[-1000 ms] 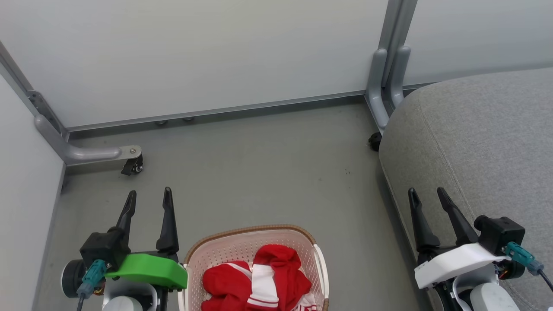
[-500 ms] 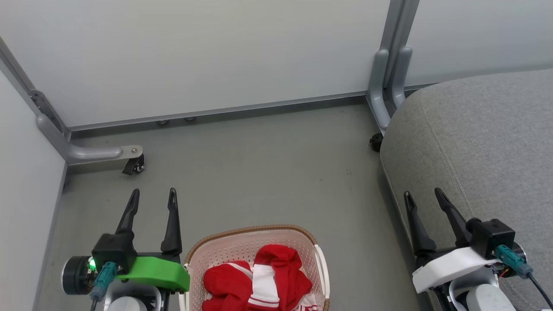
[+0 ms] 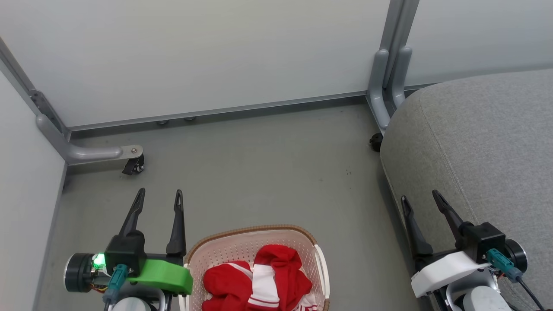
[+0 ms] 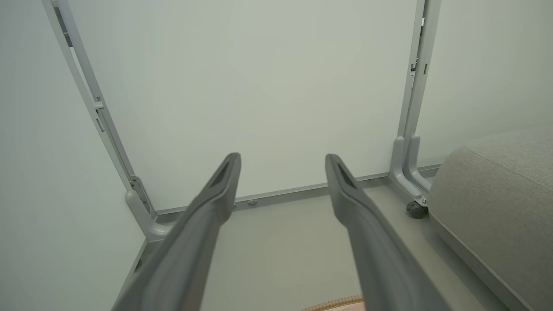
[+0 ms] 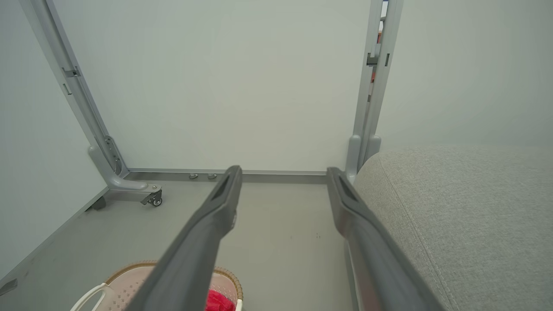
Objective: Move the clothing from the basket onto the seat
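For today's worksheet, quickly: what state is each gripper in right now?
Left gripper: open, holding nothing.
Right gripper: open, holding nothing.

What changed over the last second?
Both open grippers drifted inward toward the cream-white perforated plastic basket: the left gripper rightward, the right gripper leftward. Nothing grasped. The red-and-white fabric clothing stays in the basket; the grey upholstered seat is unchanged.

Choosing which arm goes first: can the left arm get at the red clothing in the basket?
Probably yes. The left pincer stands open just left of the basket, whose clothing lies uncovered. It points toward the wall, so it would need to turn in and down.
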Controlling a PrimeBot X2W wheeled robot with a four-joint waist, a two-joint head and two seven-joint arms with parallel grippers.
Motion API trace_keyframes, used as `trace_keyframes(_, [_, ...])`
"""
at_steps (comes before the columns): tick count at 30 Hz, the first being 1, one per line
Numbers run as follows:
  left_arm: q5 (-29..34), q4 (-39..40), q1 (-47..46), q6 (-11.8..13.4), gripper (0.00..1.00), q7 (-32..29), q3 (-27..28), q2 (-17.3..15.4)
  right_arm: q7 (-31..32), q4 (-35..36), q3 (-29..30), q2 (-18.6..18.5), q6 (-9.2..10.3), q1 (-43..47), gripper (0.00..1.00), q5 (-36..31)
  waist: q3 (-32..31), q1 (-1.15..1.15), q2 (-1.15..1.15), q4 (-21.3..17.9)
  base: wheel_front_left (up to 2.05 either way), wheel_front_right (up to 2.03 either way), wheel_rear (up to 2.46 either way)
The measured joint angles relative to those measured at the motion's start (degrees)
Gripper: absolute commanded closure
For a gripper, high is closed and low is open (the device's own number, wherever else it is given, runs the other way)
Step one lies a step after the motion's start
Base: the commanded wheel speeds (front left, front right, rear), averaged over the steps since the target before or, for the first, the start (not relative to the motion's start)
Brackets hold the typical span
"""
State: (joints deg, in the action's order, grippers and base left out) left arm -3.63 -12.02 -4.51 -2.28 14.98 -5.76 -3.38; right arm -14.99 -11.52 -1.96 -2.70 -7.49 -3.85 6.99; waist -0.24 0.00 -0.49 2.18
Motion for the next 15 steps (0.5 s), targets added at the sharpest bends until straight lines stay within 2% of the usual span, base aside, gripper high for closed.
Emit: trace_keyframes(15, [-0.43, -2.89, -0.33, -0.55, 0.0, 0.07, 0.12, 0.31, -0.02, -0.74, -0.1, -0.01, 0.0, -0.04, 0.0, 0.12, 0.05, 0.0, 0.0, 0.13, 0.0, 0.0, 0.0])
